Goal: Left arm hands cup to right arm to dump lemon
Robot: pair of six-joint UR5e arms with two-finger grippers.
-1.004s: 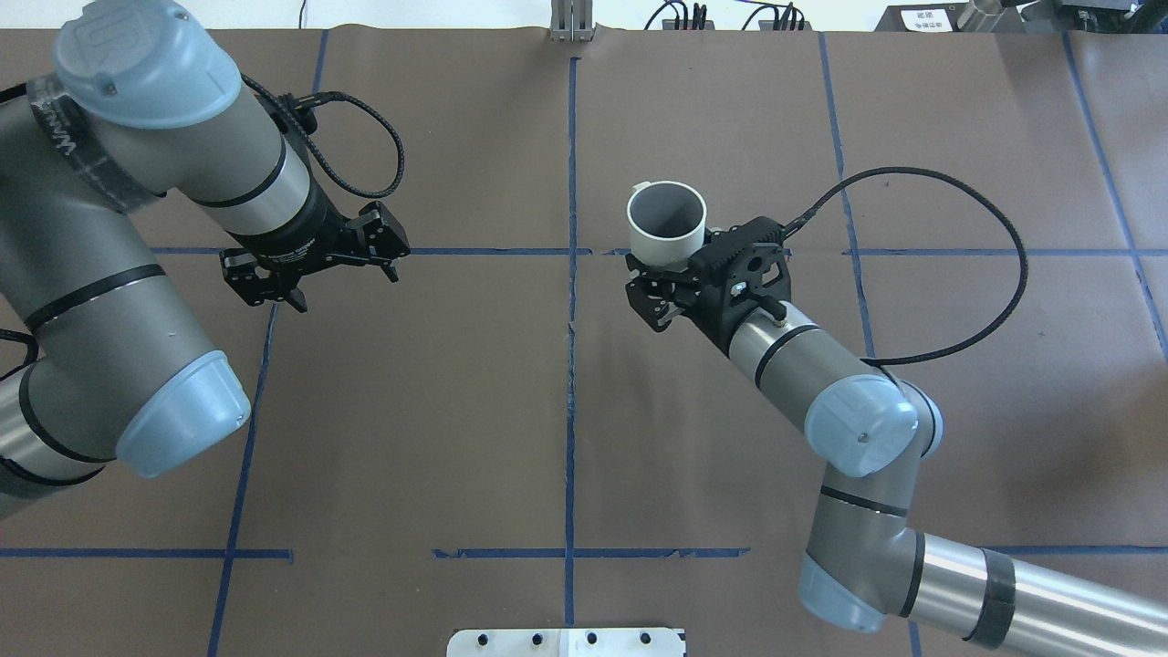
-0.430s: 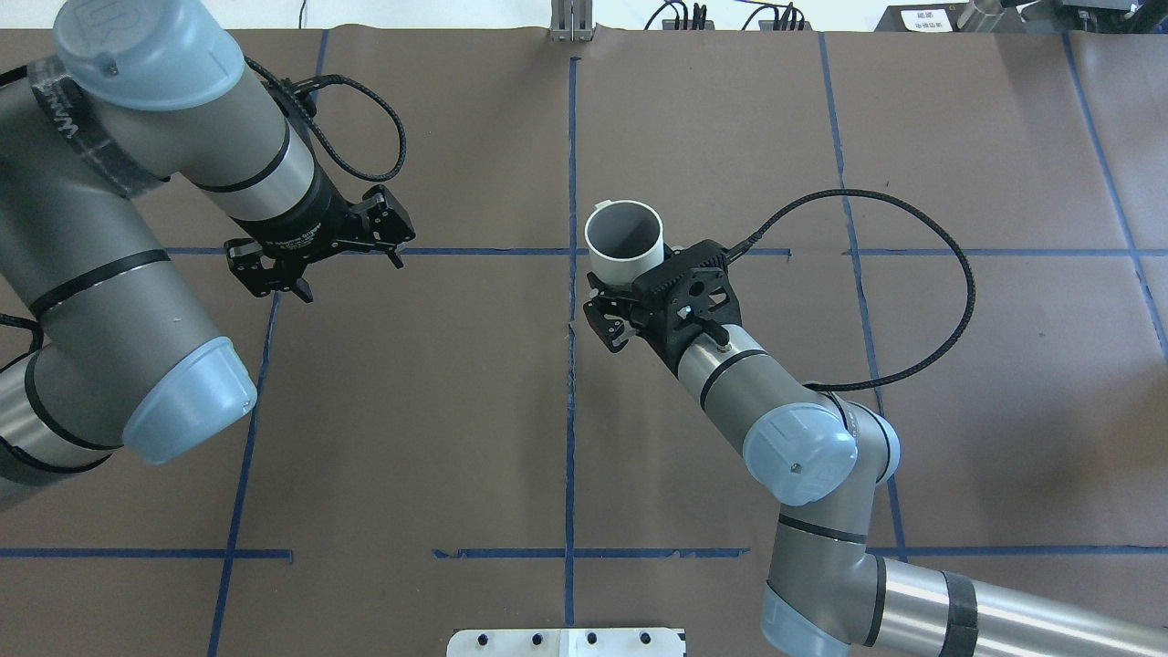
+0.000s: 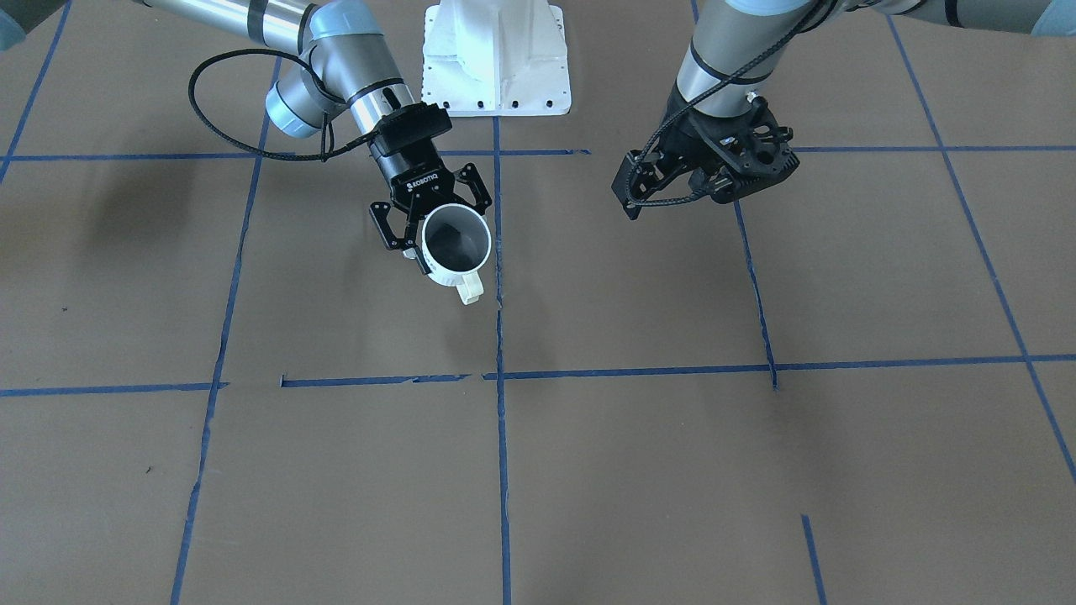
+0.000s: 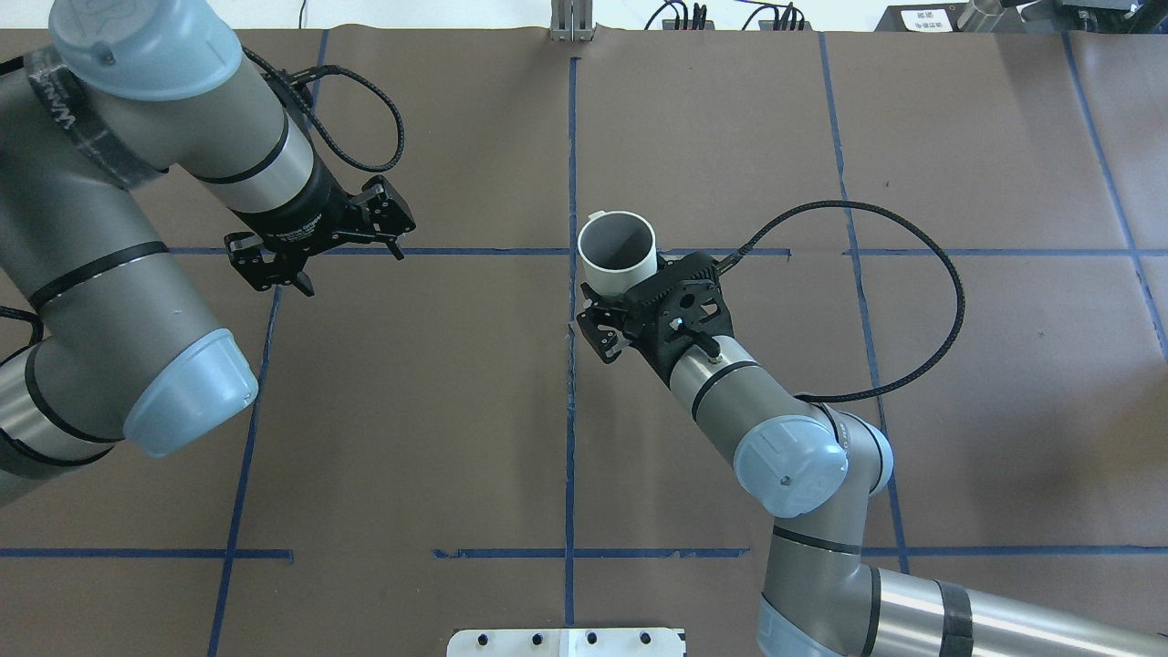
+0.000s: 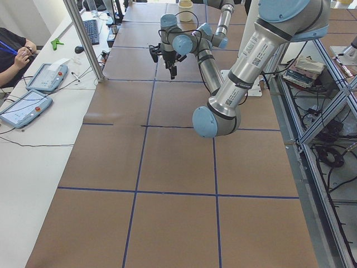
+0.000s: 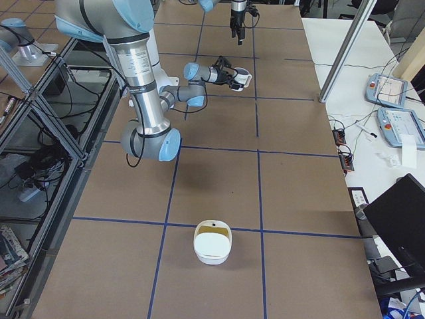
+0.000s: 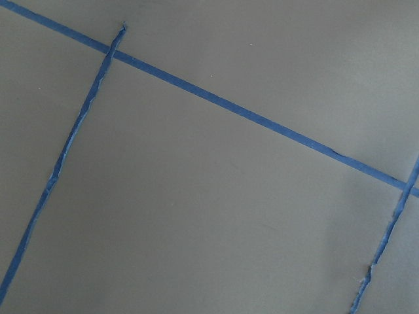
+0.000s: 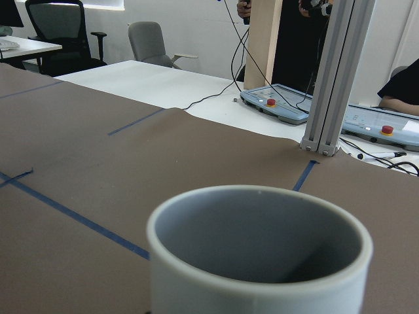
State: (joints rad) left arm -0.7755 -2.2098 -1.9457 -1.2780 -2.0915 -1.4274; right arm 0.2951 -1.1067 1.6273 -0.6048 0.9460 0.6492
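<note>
**Handed-over cup before tipping.** The cup (image 3: 455, 244) is shown lifted clear of the table (image 4: 958, 137) in the right gripper (image 3: 433, 220). The fingers are clasped across its body from the side toward the robot's base, roughly opposite the cream handle (image 3: 471, 290). The cup is held upright with its mouth up, presumably so that nothing is spilled short of the dumping place. It is located just beside the centre tape line (image 4: 571, 137), on the robot's right of it.

In the right wrist view only the grey rim and upper inside wall are seen. The floor of the cup is lost in shadow, so the lemon cannot be confirmed inside.

The left gripper (image 4: 347, 265) is stationed well apart over the left half of the table, its fingers spread with nothing between them. Only brown paper and blue tape are recorded by its wrist camera. The hand-over is therefore judged complete and the tipping not yet begun.

A white container (image 6: 212, 256) is set at the table's end on the robot's right. It is possibly the intended receptacle, though a yellowish patch at its rim is too small to be identified.
</note>
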